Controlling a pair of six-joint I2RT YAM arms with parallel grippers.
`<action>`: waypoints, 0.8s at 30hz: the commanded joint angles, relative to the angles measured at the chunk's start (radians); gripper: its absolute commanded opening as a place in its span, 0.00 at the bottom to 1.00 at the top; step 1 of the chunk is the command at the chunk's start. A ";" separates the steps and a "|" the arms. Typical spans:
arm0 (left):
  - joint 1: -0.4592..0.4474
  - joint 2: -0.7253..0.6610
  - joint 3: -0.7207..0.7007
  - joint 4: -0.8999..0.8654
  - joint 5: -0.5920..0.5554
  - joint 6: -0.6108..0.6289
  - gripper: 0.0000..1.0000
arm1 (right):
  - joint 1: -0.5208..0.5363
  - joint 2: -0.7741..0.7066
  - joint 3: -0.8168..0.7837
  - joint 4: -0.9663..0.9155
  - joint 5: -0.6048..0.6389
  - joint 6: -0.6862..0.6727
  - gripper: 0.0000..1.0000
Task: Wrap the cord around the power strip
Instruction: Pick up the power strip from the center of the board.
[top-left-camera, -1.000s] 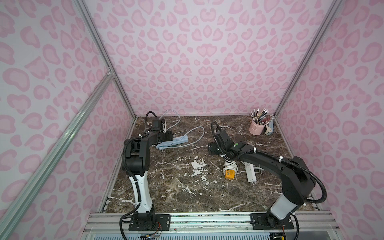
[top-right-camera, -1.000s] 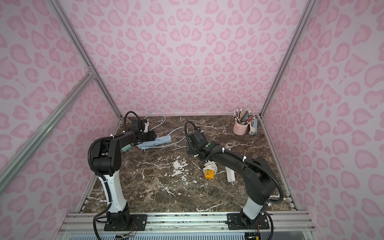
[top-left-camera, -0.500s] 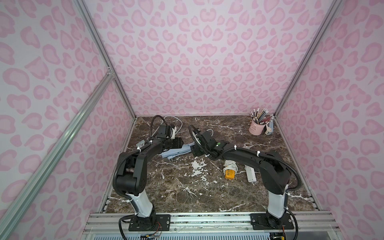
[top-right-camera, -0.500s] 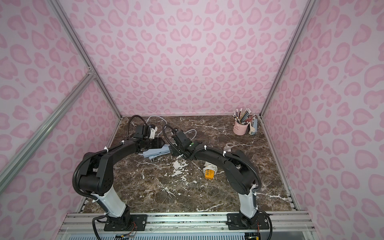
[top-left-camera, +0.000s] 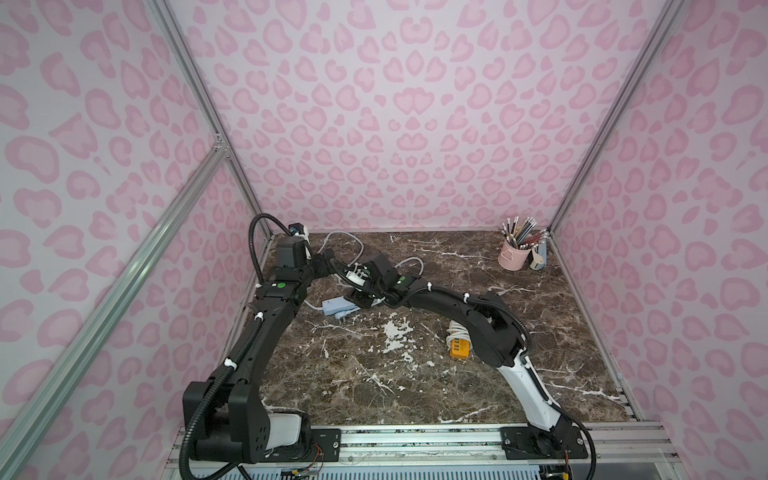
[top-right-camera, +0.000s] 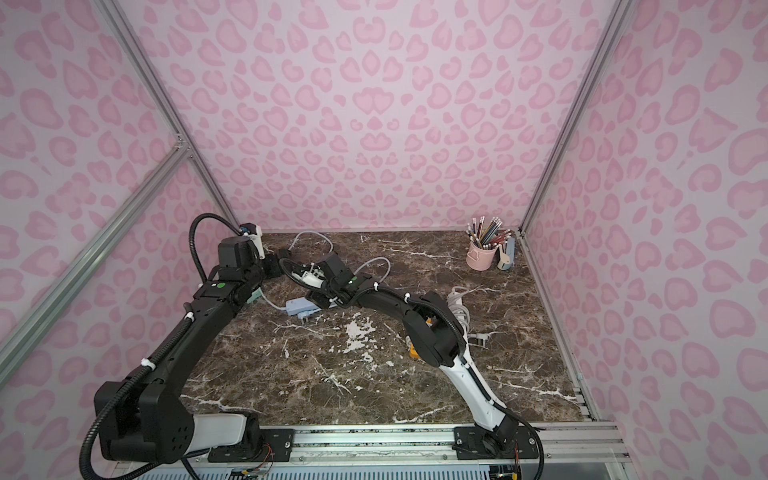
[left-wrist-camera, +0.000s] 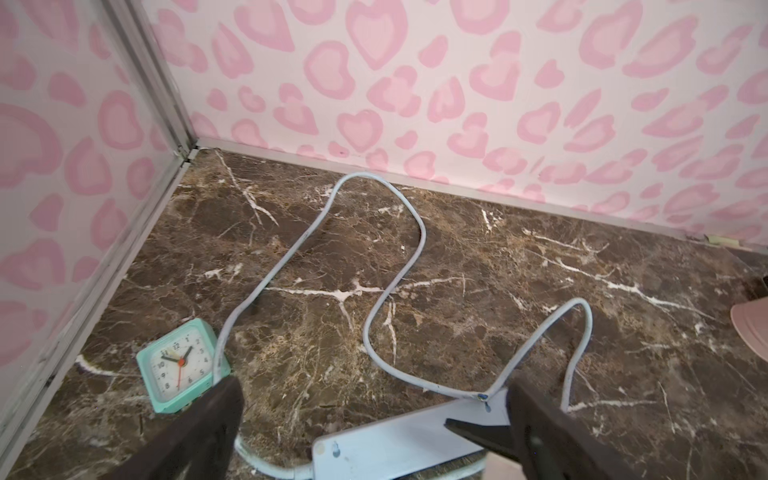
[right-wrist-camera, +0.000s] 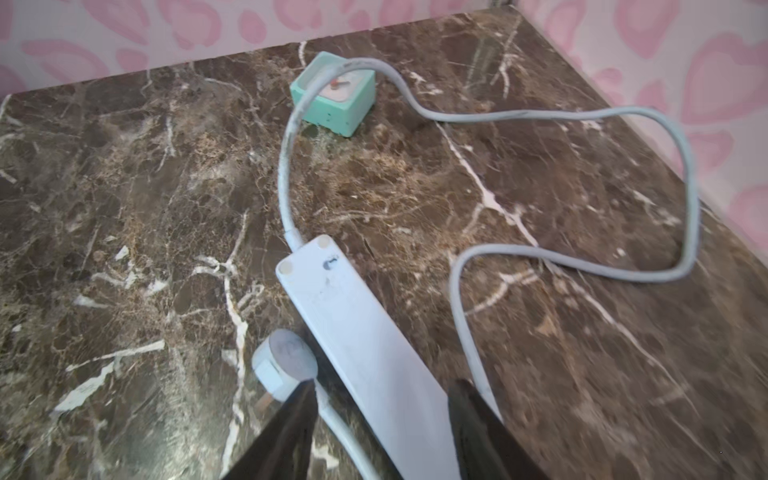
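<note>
The pale blue power strip (top-left-camera: 337, 306) (top-right-camera: 300, 306) lies near the back left of the marble table. Its grey cord (top-left-camera: 358, 246) (left-wrist-camera: 417, 232) (right-wrist-camera: 690, 187) runs in loose loops toward the back wall, and the plug (right-wrist-camera: 285, 360) rests beside the strip (right-wrist-camera: 361, 340). My right gripper (right-wrist-camera: 382, 384) (top-left-camera: 362, 297) is open. Its fingers straddle the strip's end, with a small gap on each side. My left gripper (left-wrist-camera: 372, 388) (top-left-camera: 328, 261) hangs wide open just behind the strip (left-wrist-camera: 399, 442), holding nothing.
A teal clock (left-wrist-camera: 180, 366) (right-wrist-camera: 334, 94) stands by the left wall with the cord draped over it. An orange charger with a coiled white cord (top-left-camera: 459, 346) lies mid-right. A pink pencil cup (top-left-camera: 512, 259) stands in the back right corner. The back wall is close.
My right gripper swung left from mid-table to the strip and narrowed around it. My left gripper opened wide. The strip has shifted a little toward the front.
</note>
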 joint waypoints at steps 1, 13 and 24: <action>0.016 -0.067 -0.037 0.097 0.061 -0.043 0.98 | 0.005 0.059 0.080 -0.083 -0.079 -0.126 0.60; 0.021 -0.148 -0.058 0.093 0.108 -0.019 0.97 | -0.021 0.221 0.196 -0.058 0.001 -0.155 0.68; 0.021 -0.184 0.034 -0.002 0.084 -0.035 0.87 | -0.028 0.301 0.282 -0.166 -0.078 -0.227 0.67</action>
